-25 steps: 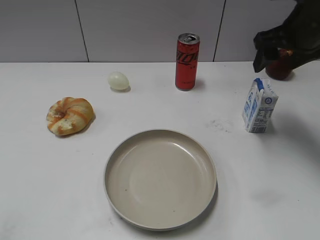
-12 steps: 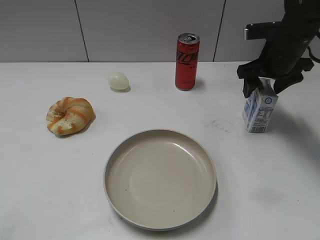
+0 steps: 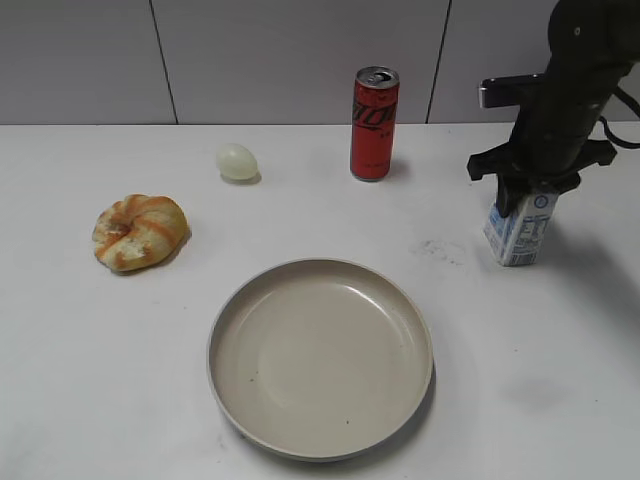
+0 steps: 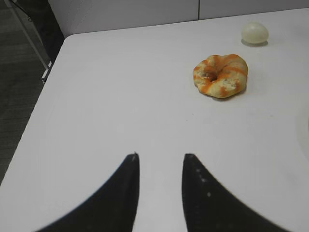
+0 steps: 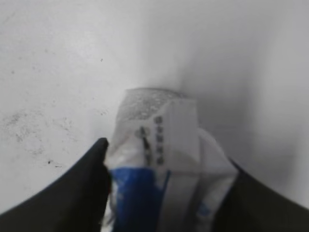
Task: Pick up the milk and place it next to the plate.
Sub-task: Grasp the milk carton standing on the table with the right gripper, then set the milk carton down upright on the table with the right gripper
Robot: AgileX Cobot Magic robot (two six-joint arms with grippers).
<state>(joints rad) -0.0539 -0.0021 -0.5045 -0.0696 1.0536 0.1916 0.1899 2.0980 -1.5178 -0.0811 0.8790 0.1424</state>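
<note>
The milk [image 3: 520,235], a small white carton with blue print, stands on the white table at the right. My right gripper [image 3: 527,195] has come down over its top. In the right wrist view the two black jaws [image 5: 166,164] press against both sides of the milk [image 5: 164,140], which rests on the table. The plate [image 3: 214,350], a large round beige dish, lies at the front centre, left of the milk and apart from it. My left gripper [image 4: 160,157] is open and empty over bare table, and does not show in the exterior view.
A tall red soda can [image 3: 374,125] stands at the back centre. A pale egg [image 3: 237,161] and a ring-shaped bread [image 3: 140,231] lie at the left; both also show in the left wrist view, bread [image 4: 220,76] and egg [image 4: 254,33]. The table's left edge [image 4: 48,92] drops to dark floor.
My right gripper came from the back right, moved over the milk and lowered until its jaws straddle the carton's top. The milk, the plate and the other things have not moved.
</note>
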